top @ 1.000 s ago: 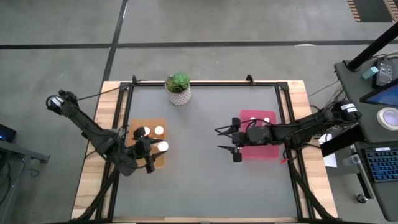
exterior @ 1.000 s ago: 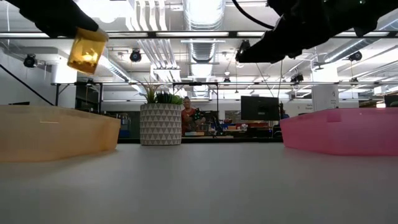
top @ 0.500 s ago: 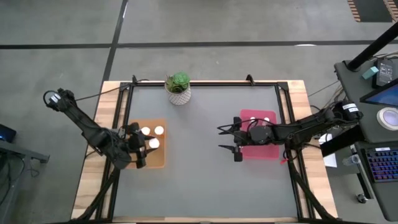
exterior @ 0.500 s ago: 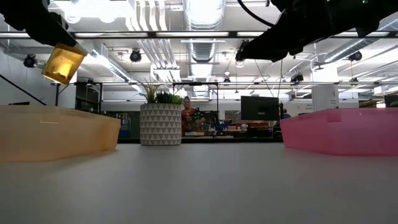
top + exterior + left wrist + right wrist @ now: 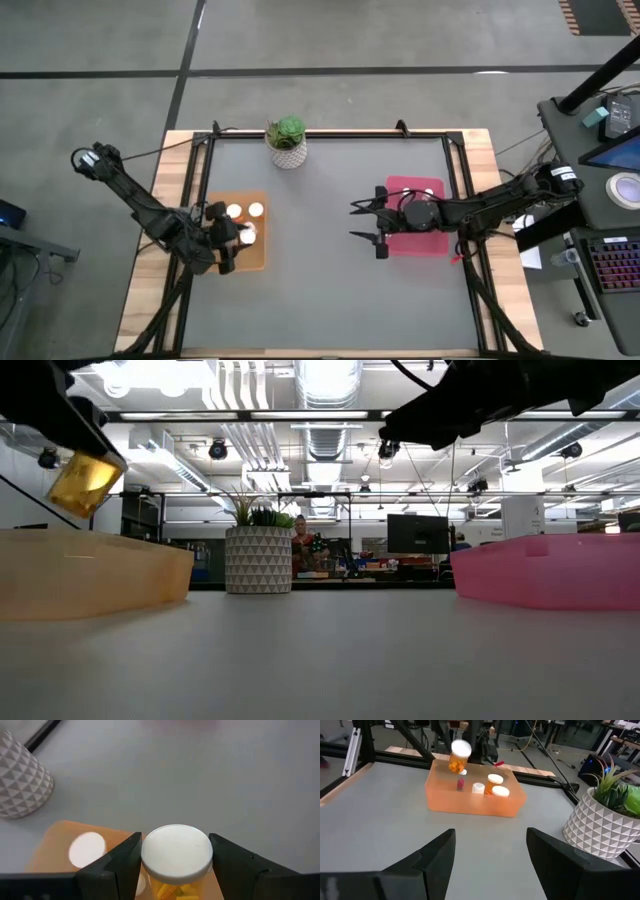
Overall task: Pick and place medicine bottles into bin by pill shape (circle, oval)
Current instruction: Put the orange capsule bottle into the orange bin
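At left of the overhead frame, the left pincer (image 5: pixel 232 240) is clamped on a white-capped orange medicine bottle (image 5: pixel 175 855), held above the orange bin (image 5: pixel 258 250) where other bottles (image 5: pixel 256 211) sit. At right, the right pincer (image 5: pixel 368 222) hangs with fingers apart beside the pink bin (image 5: pixel 405 245), above the tabletop (image 5: pixel 320 270).

No legible text — anywhere.
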Robot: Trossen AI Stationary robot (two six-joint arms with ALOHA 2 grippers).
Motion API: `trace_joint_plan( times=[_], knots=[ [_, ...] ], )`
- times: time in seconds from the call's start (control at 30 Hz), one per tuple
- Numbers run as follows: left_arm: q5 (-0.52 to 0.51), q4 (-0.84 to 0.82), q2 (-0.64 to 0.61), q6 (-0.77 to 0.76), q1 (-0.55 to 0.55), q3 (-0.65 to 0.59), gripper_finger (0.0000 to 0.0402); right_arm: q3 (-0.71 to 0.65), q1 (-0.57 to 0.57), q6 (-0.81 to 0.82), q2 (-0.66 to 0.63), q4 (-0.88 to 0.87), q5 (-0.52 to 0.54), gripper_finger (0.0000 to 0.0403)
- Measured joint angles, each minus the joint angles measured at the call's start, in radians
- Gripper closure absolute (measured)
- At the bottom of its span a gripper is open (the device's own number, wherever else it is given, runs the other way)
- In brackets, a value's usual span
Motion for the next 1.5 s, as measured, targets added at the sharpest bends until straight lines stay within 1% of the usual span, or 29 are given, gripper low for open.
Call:
trace_joint_plan(
  times=[0.07, 0.23, 0.27, 0.53, 1.07, 1.3, 1.5],
  knots=[
    [-0.001, 0.042, 0.019, -0.003, 0.000, -0.030, 0.0209, 0.000, 0.000, 0.009, 0.001, 0.000, 0.000, 0.0168],
    [-0.002, 0.213, 0.079, 0.010, 0.000, -0.099, 0.0209, 0.000, 0.000, 0.016, 0.002, 0.000, 0.000, 0.0168],
    [-0.001, 0.222, 0.088, 0.009, -0.001, -0.108, 0.0209, 0.000, 0.000, 0.017, 0.002, 0.000, 0.000, 0.0168],
    [-0.004, 0.222, 0.162, 0.007, 0.000, -0.126, 0.0209, 0.000, 0.000, 0.054, 0.002, 0.001, 0.001, 0.0168],
    [-0.006, 0.226, 0.312, 0.005, 0.000, -0.129, 0.0209, 0.000, 0.000, 0.060, 0.003, 0.001, 0.004, 0.0168],
    [-0.034, 0.271, 0.318, 0.000, 0.000, -0.134, 0.0209, 0.000, 0.000, 0.061, 0.003, 0.001, 0.004, 0.0168],
    [-0.045, 0.286, 0.316, -0.071, 0.000, -0.175, 0.0209, 0.000, 0.000, 0.061, 0.003, 0.000, 0.004, 0.0168]
  ],
)
